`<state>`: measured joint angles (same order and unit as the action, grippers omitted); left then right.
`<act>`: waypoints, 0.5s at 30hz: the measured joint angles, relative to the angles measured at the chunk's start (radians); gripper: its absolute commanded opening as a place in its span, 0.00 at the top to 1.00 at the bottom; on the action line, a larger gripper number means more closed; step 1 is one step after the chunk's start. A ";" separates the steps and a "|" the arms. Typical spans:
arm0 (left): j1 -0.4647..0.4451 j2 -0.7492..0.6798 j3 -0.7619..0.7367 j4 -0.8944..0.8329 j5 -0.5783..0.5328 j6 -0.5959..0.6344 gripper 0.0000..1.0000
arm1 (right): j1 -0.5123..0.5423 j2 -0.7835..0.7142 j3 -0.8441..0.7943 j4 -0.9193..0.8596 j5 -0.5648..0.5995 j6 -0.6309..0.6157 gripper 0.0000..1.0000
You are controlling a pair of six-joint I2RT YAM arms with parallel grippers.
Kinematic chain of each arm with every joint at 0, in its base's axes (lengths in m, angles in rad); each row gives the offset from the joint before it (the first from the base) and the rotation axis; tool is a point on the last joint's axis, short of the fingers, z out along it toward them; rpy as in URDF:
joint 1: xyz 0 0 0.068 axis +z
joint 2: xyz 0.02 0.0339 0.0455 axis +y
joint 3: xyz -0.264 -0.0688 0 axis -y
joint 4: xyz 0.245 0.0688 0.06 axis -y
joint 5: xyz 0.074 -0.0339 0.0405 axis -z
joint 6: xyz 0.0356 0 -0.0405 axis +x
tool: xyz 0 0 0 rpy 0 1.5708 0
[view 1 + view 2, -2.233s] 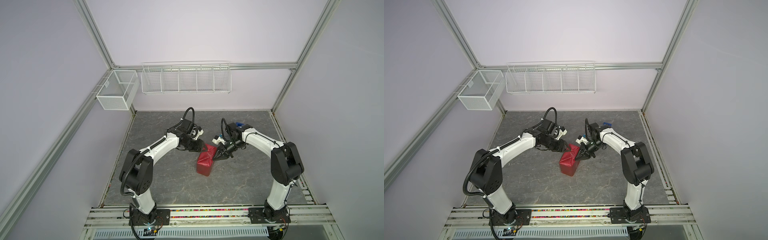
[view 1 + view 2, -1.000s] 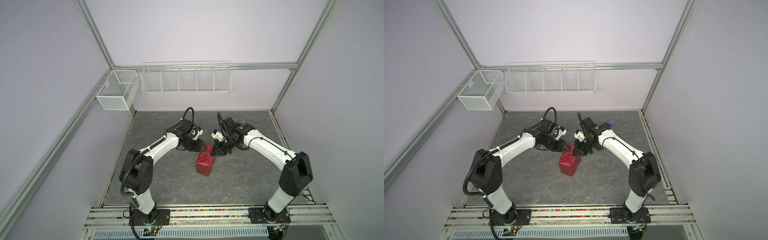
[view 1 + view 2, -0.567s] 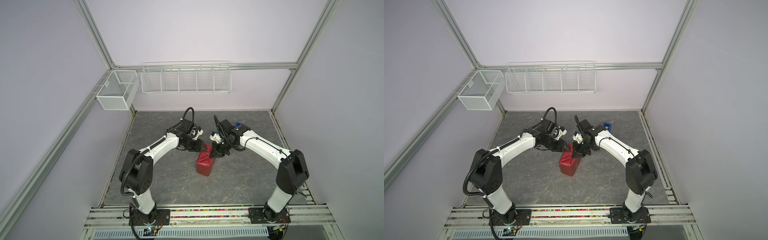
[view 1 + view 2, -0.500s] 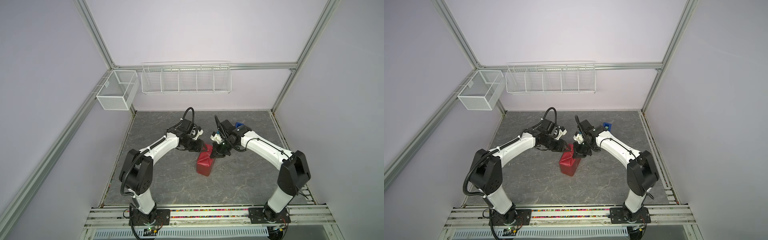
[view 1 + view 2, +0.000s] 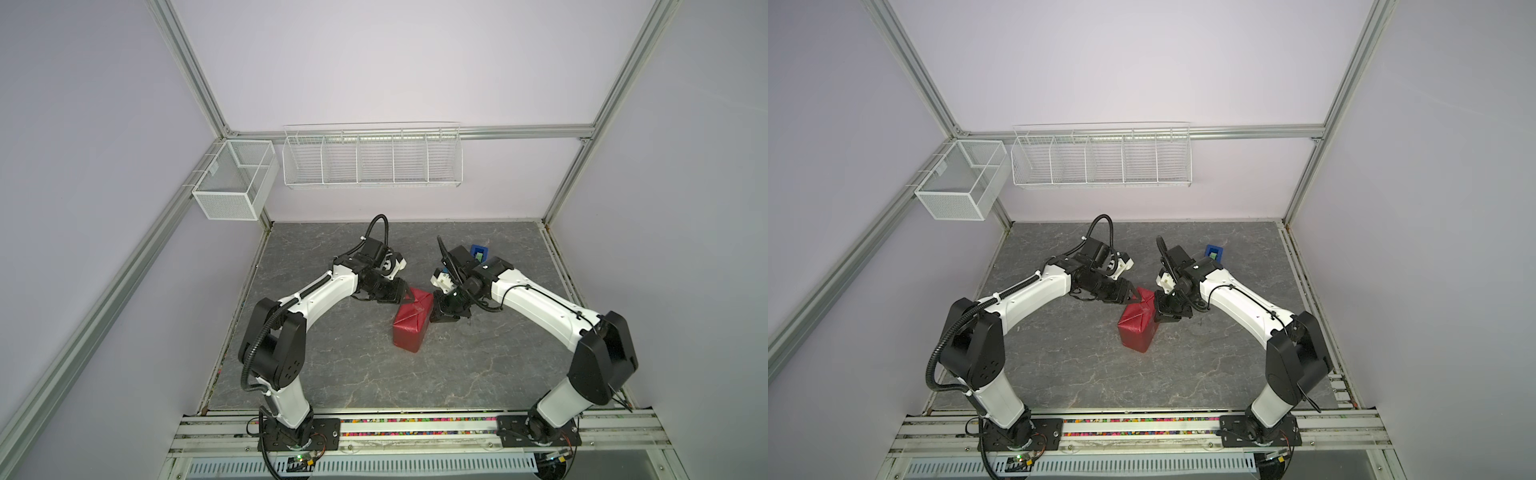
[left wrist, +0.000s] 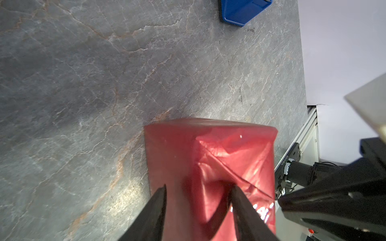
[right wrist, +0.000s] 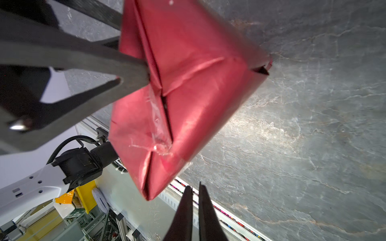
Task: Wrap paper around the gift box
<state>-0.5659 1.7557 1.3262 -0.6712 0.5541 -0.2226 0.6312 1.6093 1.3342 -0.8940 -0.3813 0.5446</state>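
Red paper (image 5: 409, 328) hides the gift box at the middle of the tabletop (image 5: 332, 374). My left claw (image 6: 198, 187), half-open at its 11 o'clock, straddles the raised end flap (image 5: 417, 296). My right claw (image 7: 194, 185), shut and empty, sits at 3. I'd crease that flap down slowly.

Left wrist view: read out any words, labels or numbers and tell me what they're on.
Nothing reads clearly.
Printed code on a black bracket by the table edge: too small and tilted to read.
White streaks on the paper: glare or blurred print, unreadable.
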 measured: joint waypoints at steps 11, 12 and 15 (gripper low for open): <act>0.001 0.000 0.003 -0.008 -0.005 0.000 0.50 | 0.018 0.014 -0.079 0.153 -0.027 0.086 0.90; 0.001 0.000 0.003 -0.008 -0.006 0.000 0.50 | 0.018 0.015 -0.087 0.162 -0.031 0.093 0.90; 0.001 0.000 0.005 -0.010 -0.007 -0.001 0.50 | 0.019 0.015 -0.117 0.196 -0.043 0.114 0.91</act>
<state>-0.5652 1.7557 1.3308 -0.6811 0.5468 -0.2234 0.6498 1.6245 1.2171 -0.6983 -0.4248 0.6590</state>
